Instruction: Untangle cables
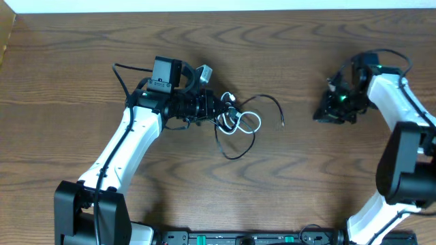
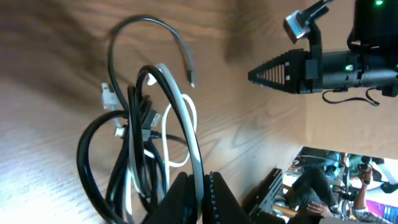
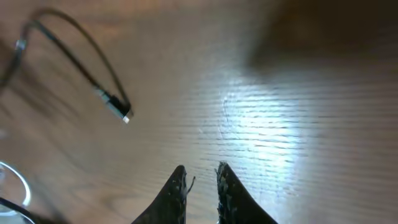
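Observation:
The black cable (image 1: 271, 99) and the white cable (image 1: 259, 122) hang tangled together from my left gripper above the table's middle. My left gripper (image 1: 225, 109) is at the tangle's left side. In the left wrist view the left gripper (image 2: 203, 180) is shut on the white cable (image 2: 186, 118), with loops of the black cable (image 2: 149, 18) wound around it. My right gripper (image 1: 320, 112) hovers to the right, apart from the cables. In the right wrist view the right gripper (image 3: 200, 171) shows a narrow gap and is empty. The black cable's plug end (image 3: 115, 106) lies ahead of it to the left.
The wooden table (image 1: 306, 190) is bare under the cables. A white wall edge (image 1: 218, 5) runs along the back. The right gripper also shows in the left wrist view (image 2: 255, 76), beyond the tangle.

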`<control>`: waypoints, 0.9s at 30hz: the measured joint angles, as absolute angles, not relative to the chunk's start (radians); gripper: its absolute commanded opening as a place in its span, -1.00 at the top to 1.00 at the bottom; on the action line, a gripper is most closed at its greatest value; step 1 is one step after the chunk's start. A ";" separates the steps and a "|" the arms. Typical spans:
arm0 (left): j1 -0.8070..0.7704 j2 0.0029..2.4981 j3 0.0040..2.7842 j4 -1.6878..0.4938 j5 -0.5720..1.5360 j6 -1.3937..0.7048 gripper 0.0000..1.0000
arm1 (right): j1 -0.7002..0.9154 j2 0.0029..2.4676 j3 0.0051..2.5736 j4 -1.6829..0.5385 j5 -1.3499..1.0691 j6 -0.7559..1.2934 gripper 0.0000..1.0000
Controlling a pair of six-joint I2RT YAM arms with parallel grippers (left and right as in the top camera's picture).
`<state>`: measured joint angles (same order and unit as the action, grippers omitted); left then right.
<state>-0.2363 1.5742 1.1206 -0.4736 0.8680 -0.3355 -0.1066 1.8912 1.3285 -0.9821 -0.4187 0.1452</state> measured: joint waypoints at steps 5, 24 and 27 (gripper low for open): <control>-0.237 1.574 1.121 -0.453 0.885 -0.345 0.85 | -0.110 1.794 1.335 -0.947 -0.525 0.144 0.21; -0.237 1.574 1.121 -0.400 0.890 -0.420 0.85 | 0.284 1.741 1.343 -0.814 -0.588 0.184 0.09; -0.237 1.574 1.121 -0.400 0.891 -0.422 0.85 | 0.324 1.767 1.343 -0.819 -0.502 0.231 0.19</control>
